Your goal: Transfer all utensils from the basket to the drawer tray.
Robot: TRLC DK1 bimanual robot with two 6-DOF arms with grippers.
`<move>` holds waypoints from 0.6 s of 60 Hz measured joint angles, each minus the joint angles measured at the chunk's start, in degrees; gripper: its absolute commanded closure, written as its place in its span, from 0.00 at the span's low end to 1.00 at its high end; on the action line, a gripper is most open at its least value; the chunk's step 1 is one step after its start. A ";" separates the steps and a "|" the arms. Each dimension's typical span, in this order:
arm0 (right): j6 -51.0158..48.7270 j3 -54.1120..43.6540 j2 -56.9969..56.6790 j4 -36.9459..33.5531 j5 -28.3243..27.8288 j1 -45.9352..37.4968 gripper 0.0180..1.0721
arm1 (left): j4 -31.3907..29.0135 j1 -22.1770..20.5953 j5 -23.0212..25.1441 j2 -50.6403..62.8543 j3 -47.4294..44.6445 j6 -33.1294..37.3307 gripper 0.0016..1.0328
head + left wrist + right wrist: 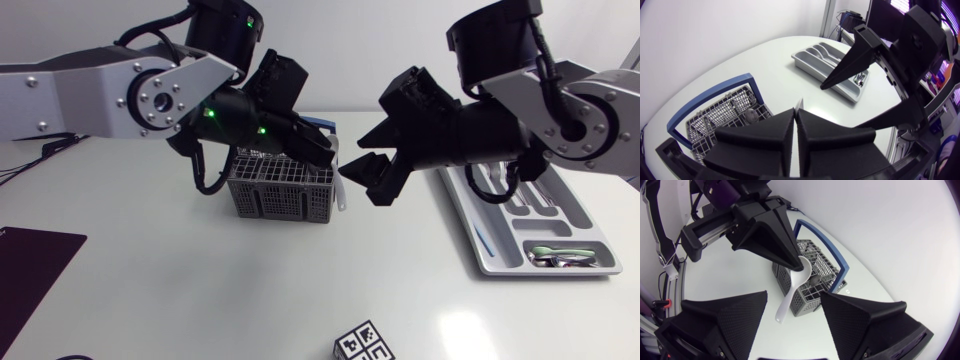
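- The left gripper (320,152) is hanging over the basket (280,195) at centre-left of the head view. Its fingers are pressed together on the bowl of a white spoon (790,295).
- The spoon is hanging handle-down, clear of the basket and just past its right edge. Its handle is pointing at the table.
- The right gripper (362,163) is sitting just right of centre, with its fingers spread wide apart and gripping nothing. In the right wrist view the spoon's handle is lying in the gap between those fingers, touching neither.
- The tray (490,262) is lying at the right of the head view, well apart from the basket. A few metal utensils (560,257) are already sitting in its nearest compartment.
- Judging from this, the step in hand is a mid-air handover: the spoon is being passed from the left arm to the right arm, which is the one on the tray's side.
- The next move is calling for the right fingers to close on the handle before the left ones let go — releasing early would drop the spoon on the table.
- After that, the spoon is needing a carry rightward and a low release into a compartment.
- Something rounded is showing inside the basket in the left wrist view, so more utensils are probably waiting.
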 measured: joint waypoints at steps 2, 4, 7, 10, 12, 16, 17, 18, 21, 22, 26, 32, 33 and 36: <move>0.94 0.50 0.96 0.00 0.76 0.24 0.38 | -0.04 0.04 -0.13 0.52 0.44 -1.31 0.97; 1.64 0.96 1.77 0.02 0.96 0.39 0.41 | -0.24 0.13 -0.22 1.09 0.94 -2.69 0.97; 2.47 1.73 3.04 0.02 1.95 0.83 0.43 | -0.81 0.22 -0.50 1.92 1.73 -4.24 0.97; 3.45 2.67 4.33 0.11 3.45 1.36 0.44 | -1.40 0.26 -0.92 2.73 2.56 -5.62 0.97; 3.82 3.30 5.14 0.17 4.09 1.70 0.44 | -1.75 0.26 -0.94 3.08 2.93 -6.47 0.97; 5.07 4.76 6.71 0.26 5.16 2.27 0.50 | -2.19 0.26 -0.96 3.37 3.56 -7.63 0.97; 5.29 5.14 7.06 0.26 5.35 2.27 0.52 | -2.19 0.31 -0.96 3.37 3.69 -7.91 0.97; 5.42 5.42 7.34 0.26 5.44 2.30 0.52 | -2.19 0.31 -0.96 3.37 3.78 -8.13 0.97; 5.99 6.27 8.22 0.26 6.10 2.38 0.53 | -2.16 0.31 -0.96 3.37 4.15 -8.50 0.97; 6.21 6.62 8.70 0.28 6.47 2.38 0.53 | -2.19 0.31 -0.94 3.37 4.33 -8.59 0.97; 6.58 7.50 9.79 0.26 6.93 2.38 0.56 | -2.16 0.35 -0.96 3.37 4.57 -9.18 0.97; 7.30 8.37 11.45 0.22 7.89 2.40 0.59 | -2.21 0.37 -0.96 3.37 4.66 -9.62 0.97; 7.43 8.39 11.65 0.24 7.91 2.40 0.62 | -2.19 0.35 -0.96 3.37 4.66 -9.62 0.97; 7.61 8.48 12.31 0.22 7.91 2.38 0.67 | -2.21 0.35 -0.96 3.37 4.70 -9.62 0.97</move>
